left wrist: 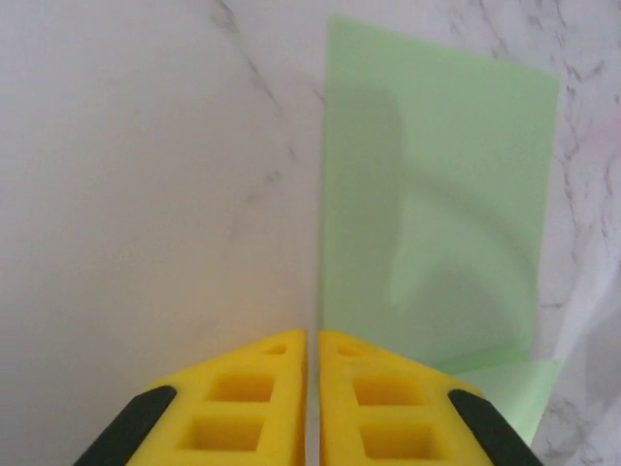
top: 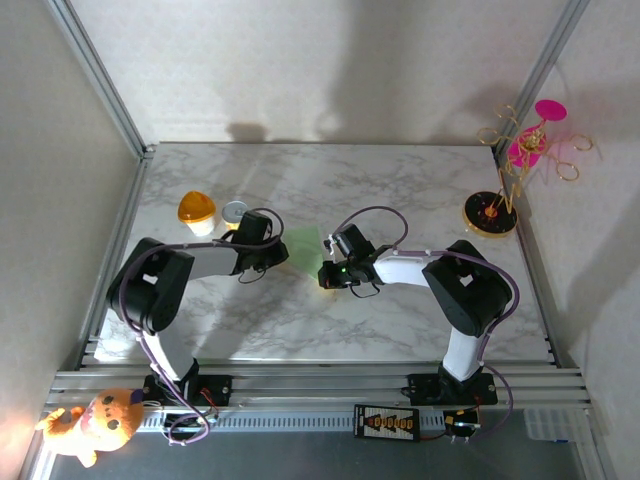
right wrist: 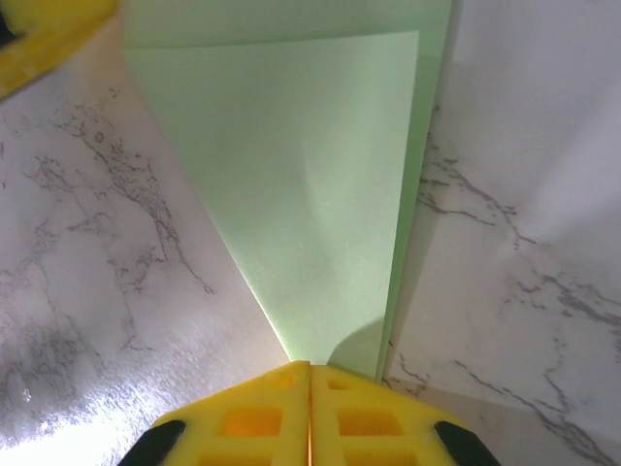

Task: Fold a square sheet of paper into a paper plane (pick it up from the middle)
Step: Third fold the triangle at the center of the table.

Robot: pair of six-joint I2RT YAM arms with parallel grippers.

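Observation:
The square sheet of paper (top: 303, 246) is pale green, partly folded, and lying on the marble table between both arms. In the left wrist view the paper (left wrist: 437, 194) lies to the right of my left gripper (left wrist: 312, 335), whose yellow jaws are nearly shut beside its edge. In the right wrist view the paper (right wrist: 310, 175) narrows along a slanted fold to a point that ends in my right gripper (right wrist: 310, 367), shut on that tip. From above, the left gripper (top: 283, 255) and right gripper (top: 325, 270) face each other across the sheet.
An orange-lidded cup (top: 197, 212) and a small tin (top: 235, 211) stand behind the left arm. A pink-and-gold ornament stand (top: 490, 213) sits at the back right. A plush toy (top: 95, 424) lies off the table at the front left. The table (top: 400, 180) is marble.

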